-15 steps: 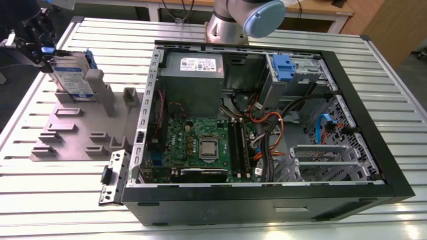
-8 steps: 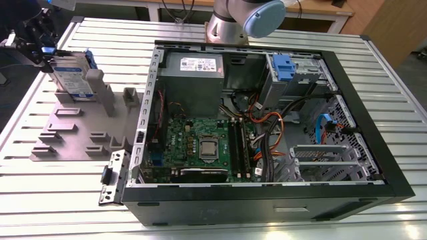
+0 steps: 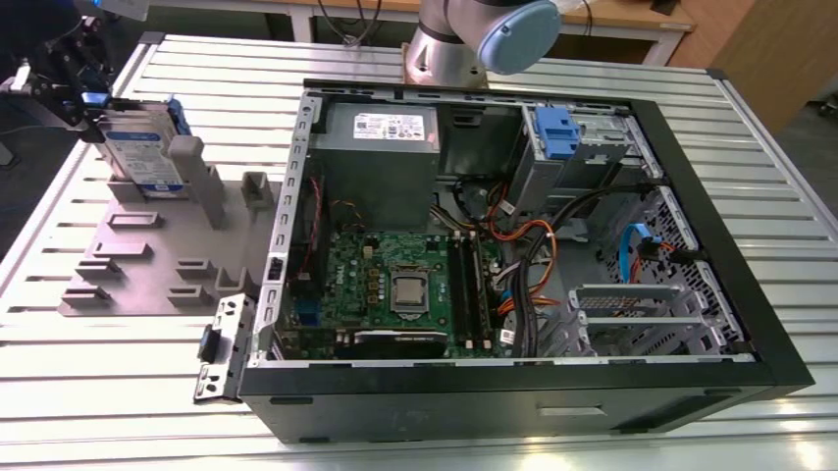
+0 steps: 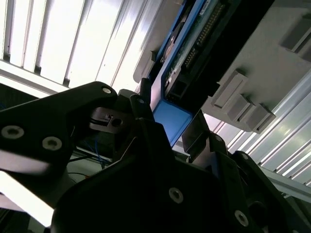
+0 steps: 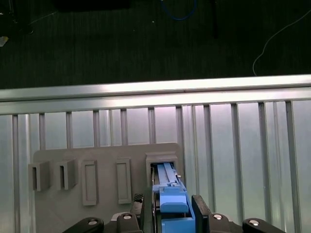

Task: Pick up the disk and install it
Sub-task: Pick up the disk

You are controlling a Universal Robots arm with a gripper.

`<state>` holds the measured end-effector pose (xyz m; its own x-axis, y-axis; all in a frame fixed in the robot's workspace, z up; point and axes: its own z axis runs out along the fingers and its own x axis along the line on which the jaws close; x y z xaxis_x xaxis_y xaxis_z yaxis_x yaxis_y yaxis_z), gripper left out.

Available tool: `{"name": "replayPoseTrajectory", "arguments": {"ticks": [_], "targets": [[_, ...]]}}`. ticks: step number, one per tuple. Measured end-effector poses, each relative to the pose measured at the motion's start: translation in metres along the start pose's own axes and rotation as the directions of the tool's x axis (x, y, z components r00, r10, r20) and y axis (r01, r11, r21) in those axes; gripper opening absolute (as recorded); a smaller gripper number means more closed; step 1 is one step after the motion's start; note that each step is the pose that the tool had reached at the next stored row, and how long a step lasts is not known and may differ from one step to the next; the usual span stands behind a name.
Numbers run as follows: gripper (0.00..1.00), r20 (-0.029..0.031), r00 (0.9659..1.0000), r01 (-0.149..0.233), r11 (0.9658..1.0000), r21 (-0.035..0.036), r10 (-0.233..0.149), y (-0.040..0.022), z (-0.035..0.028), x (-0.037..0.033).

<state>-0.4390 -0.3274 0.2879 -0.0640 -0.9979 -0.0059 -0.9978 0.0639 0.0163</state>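
Observation:
In the exterior view the disk (image 3: 141, 147) stands on edge in a slot of the grey holder plate (image 3: 144, 265), left of the open computer case (image 3: 681, 196). It is silver with a white-and-blue label and a blue frame. My black gripper (image 3: 94, 98) is at its upper far corner. In the first wrist view the disk's blue frame (image 5: 170, 204) sits between the two fingers (image 5: 199, 213), above the slot. In the second wrist view the blue frame end (image 4: 170, 119) lies between the dark finger links. The gripper (image 5: 171, 216) looks still open around the disk.
The case lies open with the motherboard (image 3: 392, 285), a grey power supply (image 3: 380, 128), a blue latch on a silver cage (image 3: 556, 132) and loose cables (image 3: 537, 245). The arm's base (image 3: 458, 39) stands behind the case. The slatted metal table (image 3: 78, 392) ends just beyond the holder plate.

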Motion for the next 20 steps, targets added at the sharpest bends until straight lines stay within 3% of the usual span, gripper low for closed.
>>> {"name": "replayPoseTrajectory", "arguments": {"ticks": [3, 4, 20], "targets": [[0.49, 0.0, 1.0, 0.0, 1.0, 0.0, 0.0, 0.0, 0.0, 0.0], [0.42, 0.0, 1.0, 0.0, 1.0, 0.0, 0.0, 0.0, 0.0, 0.0], [0.42, -0.0012, 1.0, 0.0, 1.0, 0.0001, 0.0, -0.0001, 0.0, 0.002]]}}
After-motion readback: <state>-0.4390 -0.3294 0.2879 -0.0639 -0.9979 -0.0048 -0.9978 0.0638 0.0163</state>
